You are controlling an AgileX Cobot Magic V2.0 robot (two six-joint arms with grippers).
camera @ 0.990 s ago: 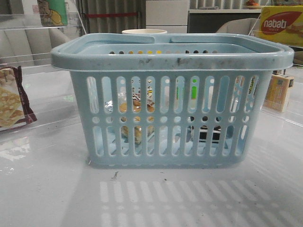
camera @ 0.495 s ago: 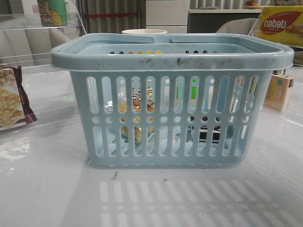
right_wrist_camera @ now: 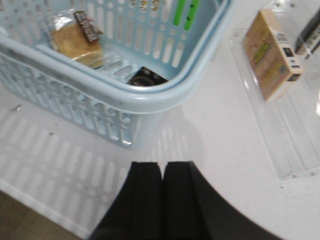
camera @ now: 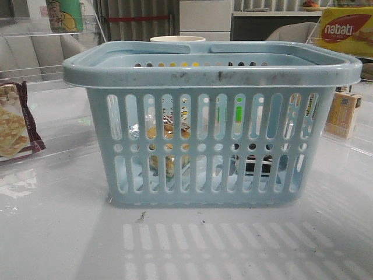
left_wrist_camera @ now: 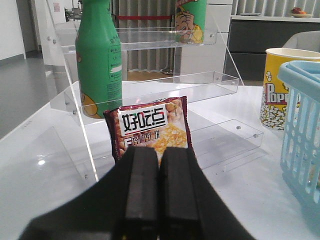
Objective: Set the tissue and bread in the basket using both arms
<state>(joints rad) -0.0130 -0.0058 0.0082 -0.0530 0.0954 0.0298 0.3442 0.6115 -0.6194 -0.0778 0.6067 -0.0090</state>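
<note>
Light-blue basket [camera: 210, 125] standing upright on the white table [camera: 58, 233], seen side-on from the front. Through its slotted wall the bread [camera: 168, 131], golden-brown in a crinkly clear wrapper, shows inside the basket's left half; the tissue [camera: 256, 163], a dark low packet, shows low inside its right half. The right wrist view confirms both: the bread [right_wrist_camera: 75, 42] lies on the basket floor and the tissue [right_wrist_camera: 146, 77] rests in the corner of the basket [right_wrist_camera: 150, 102] nearest that arm. The right gripper [right_wrist_camera: 163, 200] hangs outside the basket, above the table beside that corner, its two fingers pressed together with nothing between them. The left gripper [left_wrist_camera: 159, 200] is likewise closed and empty, well apart from the basket's left side, pointing at a maroon-edged cracker packet [left_wrist_camera: 149, 127] that leans against a clear acrylic shelf [left_wrist_camera: 165, 85]. A green bottle [left_wrist_camera: 98, 57] stands on that shelf; a yellow popcorn cup [left_wrist_camera: 277, 87] stands just beside the basket rim [left_wrist_camera: 300, 75]. A tan carton [right_wrist_camera: 272, 55] lies in a clear tray to the basket's right.
</note>
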